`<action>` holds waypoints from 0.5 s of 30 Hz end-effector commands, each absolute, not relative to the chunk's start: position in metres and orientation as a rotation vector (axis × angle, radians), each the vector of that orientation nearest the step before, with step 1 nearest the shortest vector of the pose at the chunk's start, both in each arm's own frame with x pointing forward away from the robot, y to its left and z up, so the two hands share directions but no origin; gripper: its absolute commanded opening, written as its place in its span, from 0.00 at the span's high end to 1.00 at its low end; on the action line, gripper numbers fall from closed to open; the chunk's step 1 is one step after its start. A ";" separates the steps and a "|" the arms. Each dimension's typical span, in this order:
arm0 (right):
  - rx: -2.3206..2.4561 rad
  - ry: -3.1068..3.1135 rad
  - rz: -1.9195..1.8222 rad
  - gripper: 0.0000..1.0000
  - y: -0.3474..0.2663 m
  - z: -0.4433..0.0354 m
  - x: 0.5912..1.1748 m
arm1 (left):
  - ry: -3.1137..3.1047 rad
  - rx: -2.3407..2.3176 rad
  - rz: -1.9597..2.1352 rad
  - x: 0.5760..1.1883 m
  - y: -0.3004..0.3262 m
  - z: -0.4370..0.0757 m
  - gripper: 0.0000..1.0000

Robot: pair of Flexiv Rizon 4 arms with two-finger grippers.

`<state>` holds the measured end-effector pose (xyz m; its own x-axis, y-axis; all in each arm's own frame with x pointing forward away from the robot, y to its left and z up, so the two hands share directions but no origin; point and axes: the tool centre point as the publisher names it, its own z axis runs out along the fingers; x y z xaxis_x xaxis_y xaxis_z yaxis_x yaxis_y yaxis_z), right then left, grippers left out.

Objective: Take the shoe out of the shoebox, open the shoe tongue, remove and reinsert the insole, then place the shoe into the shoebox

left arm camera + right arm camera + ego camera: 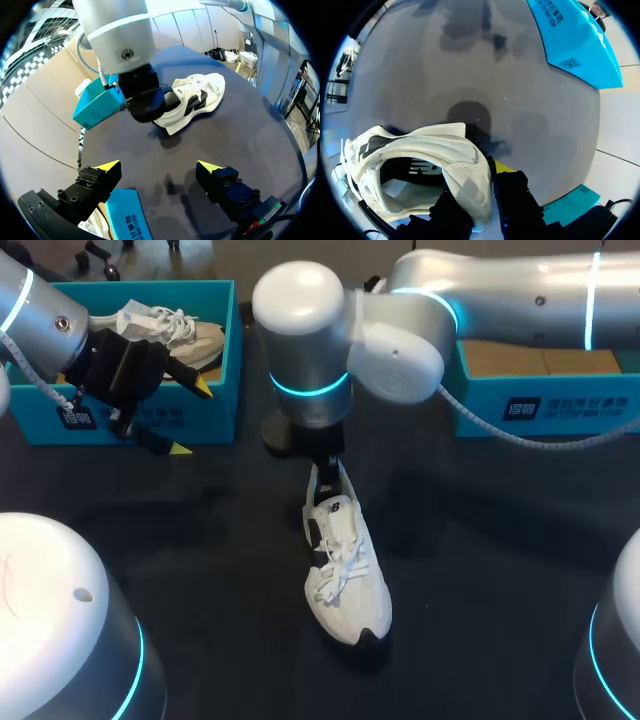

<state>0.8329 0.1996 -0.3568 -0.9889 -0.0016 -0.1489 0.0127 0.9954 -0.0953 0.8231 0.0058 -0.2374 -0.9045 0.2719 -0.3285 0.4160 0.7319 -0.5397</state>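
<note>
My dark table (200, 570) carries a white shoe (345, 570). Beyond the shoe stand a teal shoebox (215, 350) leftward and a second shoebox (560, 405) rightward.

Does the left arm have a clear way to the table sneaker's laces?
Probably yes: the left gripper is open, bare table lies ahead of it, and the right gripper holds only the white sneaker by its heel, leaving the laces uncovered.

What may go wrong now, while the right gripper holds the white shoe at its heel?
The right gripper pinches only the heel rim of the white shoe, so the shoe may slip or swing when lifted. The left gripper hangs open just over the left shoebox wall; a low move might knock the box.
</note>
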 end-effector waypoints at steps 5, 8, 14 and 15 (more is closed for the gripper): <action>0.023 3.013 -0.100 1.00 0.184 -0.285 0.827 | 2.709 0.546 -0.921 0.823 0.006 -0.237 0.00; 0.024 3.002 -0.084 1.00 0.179 -0.262 0.825 | 2.709 0.546 -0.921 0.823 0.006 -0.237 0.00; 0.012 2.995 -0.087 1.00 0.165 -0.221 0.824 | 2.709 0.546 -0.921 0.823 0.006 -0.237 0.00; 0.011 2.989 -0.084 1.00 0.163 -0.215 0.824 | 2.709 0.546 -0.921 0.823 0.006 -0.237 0.00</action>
<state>0.8320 0.1774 -0.2517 -0.9900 0.0046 -0.1412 0.0148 0.9974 -0.0711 0.8230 0.0058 -0.2374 -0.9045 0.2719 -0.3285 0.4160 0.7319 -0.5397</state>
